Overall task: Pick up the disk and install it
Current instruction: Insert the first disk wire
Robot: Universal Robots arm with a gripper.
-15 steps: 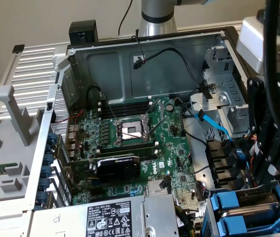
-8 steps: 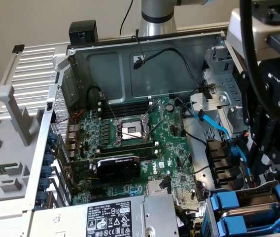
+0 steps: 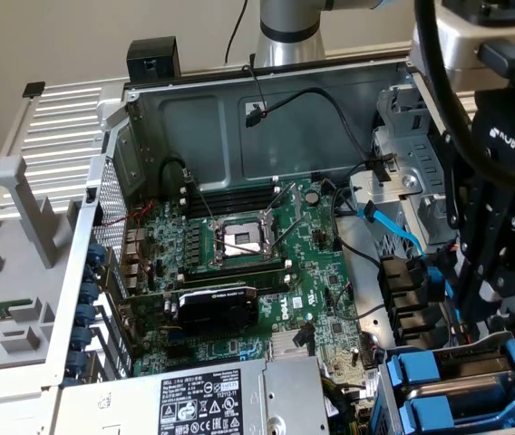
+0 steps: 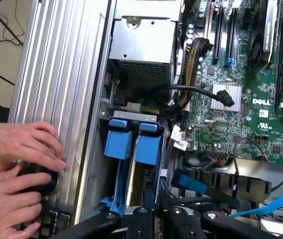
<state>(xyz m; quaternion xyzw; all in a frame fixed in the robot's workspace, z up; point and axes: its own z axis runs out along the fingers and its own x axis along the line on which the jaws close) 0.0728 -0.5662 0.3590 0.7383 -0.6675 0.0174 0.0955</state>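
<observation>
The disk point(image 4: 149, 149) stands edge-on in the drive bay at the case's corner, its bright blue carrier point(image 3: 422, 370) beside a second blue-framed drive point(image 4: 118, 142). My gripper point(image 4: 154, 206) reaches down into that bay from above, at the exterior view's right point(image 3: 466, 331). Its dark fingers point(image 4: 142, 201) are set narrowly beside the carriers and are not gripping the disk. The fingertips themselves are hidden behind the finger links and the carrier.
The green motherboard point(image 3: 267, 263) fills the case floor, with the grey power-supply box point(image 3: 230, 399) beside the bay. A blue data cable point(image 3: 403, 231) and black cables point(image 4: 201, 92) hang near the gripper. A person's hands point(image 4: 17, 169) rest on a round knob outside the case wall.
</observation>
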